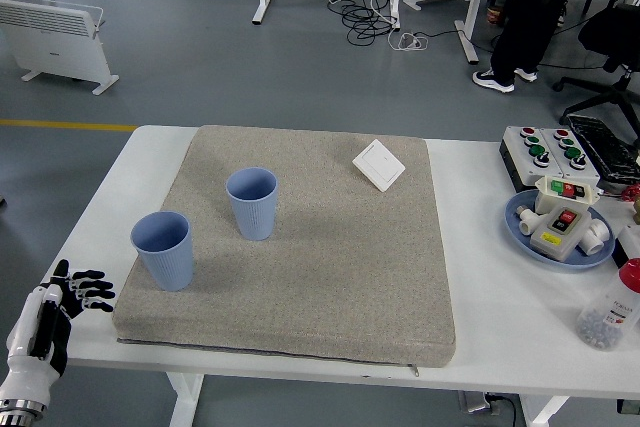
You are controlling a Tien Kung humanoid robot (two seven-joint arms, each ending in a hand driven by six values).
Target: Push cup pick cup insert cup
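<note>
Two blue ribbed cups stand upright on a grey mat (pixel 330 267). One cup (pixel 163 250) is near the mat's left edge. The other cup (pixel 252 203) stands a little further back and to its right, apart from it. My left hand (pixel 78 290) is at the table's lower left corner, just left of the mat, fingers spread and holding nothing. It is a short way left of and below the nearer cup. My right hand is out of view.
A white switch plate (pixel 379 165) lies at the mat's back right. A blue plate (pixel 520 227) with button boxes, a grey control box (pixel 545 147) and a clear bottle (pixel 610 307) stand at the table's right. A person (pixel 535 7) stands far behind.
</note>
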